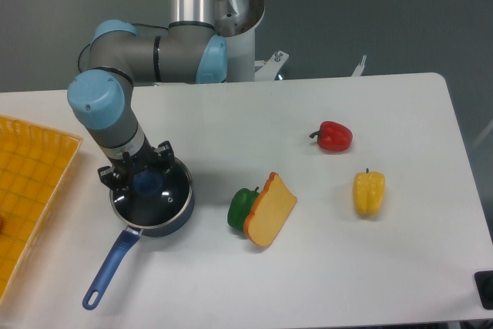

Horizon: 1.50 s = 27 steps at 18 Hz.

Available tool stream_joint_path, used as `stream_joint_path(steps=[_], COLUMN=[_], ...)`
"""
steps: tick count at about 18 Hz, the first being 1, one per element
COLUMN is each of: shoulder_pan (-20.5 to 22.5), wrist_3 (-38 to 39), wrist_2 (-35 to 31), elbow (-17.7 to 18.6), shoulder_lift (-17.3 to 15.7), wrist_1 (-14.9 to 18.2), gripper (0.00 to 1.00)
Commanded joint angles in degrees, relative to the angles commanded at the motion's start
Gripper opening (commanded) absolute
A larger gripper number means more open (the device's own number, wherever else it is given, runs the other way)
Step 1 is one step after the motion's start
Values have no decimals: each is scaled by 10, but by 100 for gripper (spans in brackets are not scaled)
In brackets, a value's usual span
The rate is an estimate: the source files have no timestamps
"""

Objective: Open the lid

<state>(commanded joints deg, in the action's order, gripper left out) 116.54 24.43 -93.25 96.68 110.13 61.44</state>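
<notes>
The lid (166,199), clear glass with a metal rim, lies on the dark blue saucepan (174,223) at the table's left. Its blue knob (149,183) shows between the black fingers of my gripper (148,181), which reaches straight down over it and looks only partly closed around the knob. The lid still rests level on the pan's rim. The pan's long blue handle (108,267) points toward the front left.
A yellow grid tray (31,182) lies at the left edge. A green pepper (239,207) and an orange bread slice (272,209) sit just right of the pan. Farther right are a red pepper (333,136) and a yellow pepper (369,193).
</notes>
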Motion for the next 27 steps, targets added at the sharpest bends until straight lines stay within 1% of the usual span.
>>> stream_joint_path(steps=[12, 17, 20, 27], shoulder_pan=[4, 6, 6, 5], wrist_3=[-1, -4, -20, -51], wrist_2=[5, 4, 4, 2], elbow=[1, -8, -20, -33], shoulder_lift=[-8, -12, -14, -25], wrist_1=[0, 0, 0, 2], gripper=[66, 66, 65, 64])
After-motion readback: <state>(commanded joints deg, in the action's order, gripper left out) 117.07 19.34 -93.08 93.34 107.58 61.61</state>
